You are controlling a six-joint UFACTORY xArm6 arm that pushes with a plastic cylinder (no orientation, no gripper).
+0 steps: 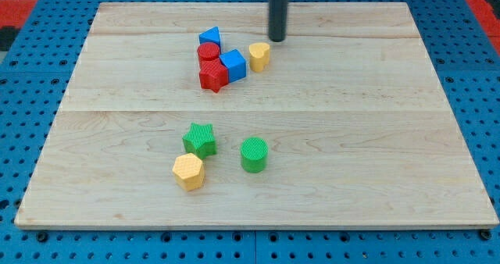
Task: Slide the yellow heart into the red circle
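The yellow heart (259, 56) sits in the upper middle of the wooden board (375, 139). The red circle (208, 52) lies to its left, with a blue cube (233, 64) between them, touching or nearly touching the heart. My tip (277, 39) is just above and to the right of the yellow heart, a small gap away from it. The rod rises from there out of the view's top.
A blue triangle-like block (210, 37) sits above the red circle and a red star (212, 76) below it. Lower down are a green star (200, 139), a green cylinder (254, 155) and a yellow hexagon (188, 172).
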